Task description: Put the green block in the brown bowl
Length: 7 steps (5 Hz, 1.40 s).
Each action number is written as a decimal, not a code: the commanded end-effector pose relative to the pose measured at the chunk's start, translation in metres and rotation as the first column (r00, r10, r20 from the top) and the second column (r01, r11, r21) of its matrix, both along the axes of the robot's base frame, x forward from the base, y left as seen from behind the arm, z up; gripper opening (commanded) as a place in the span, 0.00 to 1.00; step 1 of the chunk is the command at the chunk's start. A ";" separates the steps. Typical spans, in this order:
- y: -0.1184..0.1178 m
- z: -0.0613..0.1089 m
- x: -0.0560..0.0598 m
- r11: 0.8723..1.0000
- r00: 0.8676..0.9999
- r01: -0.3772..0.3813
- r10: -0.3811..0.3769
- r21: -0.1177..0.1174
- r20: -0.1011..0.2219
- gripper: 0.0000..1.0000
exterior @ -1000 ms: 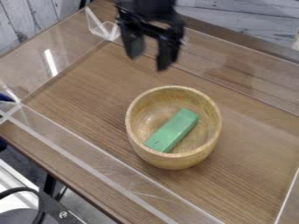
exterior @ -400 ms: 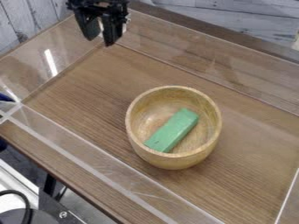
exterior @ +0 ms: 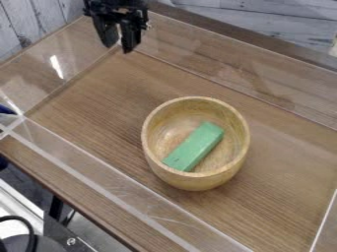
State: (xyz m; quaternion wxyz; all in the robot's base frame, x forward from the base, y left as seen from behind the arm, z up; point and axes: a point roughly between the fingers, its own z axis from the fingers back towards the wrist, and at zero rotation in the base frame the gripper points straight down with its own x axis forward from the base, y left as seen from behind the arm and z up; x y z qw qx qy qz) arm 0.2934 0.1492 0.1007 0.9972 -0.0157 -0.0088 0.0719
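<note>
The green block (exterior: 196, 147) lies inside the brown bowl (exterior: 154, 135), seemingly finishing the job; the pincer (exterior: 121, 47), toward eleven o'clock, shows nothing gripped, its opening unclear.

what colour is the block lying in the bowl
Bright green, best seen in the camera view.

The green block (exterior: 195, 147) lies flat inside the brown bowl (exterior: 195, 142), enclosed by its rim. The bowl rests upright on the wooden counter (exterior: 99, 108). The jaws (exterior: 118, 41) hang near the counter's far edge, well apart from the bowl.
</note>
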 end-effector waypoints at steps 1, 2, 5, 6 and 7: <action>0.012 0.020 0.013 0.999 0.997 -0.014 0.012 0.040 0.073 1.00; 0.010 0.019 0.015 1.000 0.997 -0.011 0.009 0.028 0.070 1.00; 0.010 0.021 0.020 1.000 0.997 -0.008 0.008 0.005 0.082 1.00; 0.007 0.021 0.018 1.000 0.997 -0.008 0.009 -0.004 0.078 1.00; 0.005 0.021 0.017 1.000 0.997 -0.014 0.015 -0.013 0.075 1.00</action>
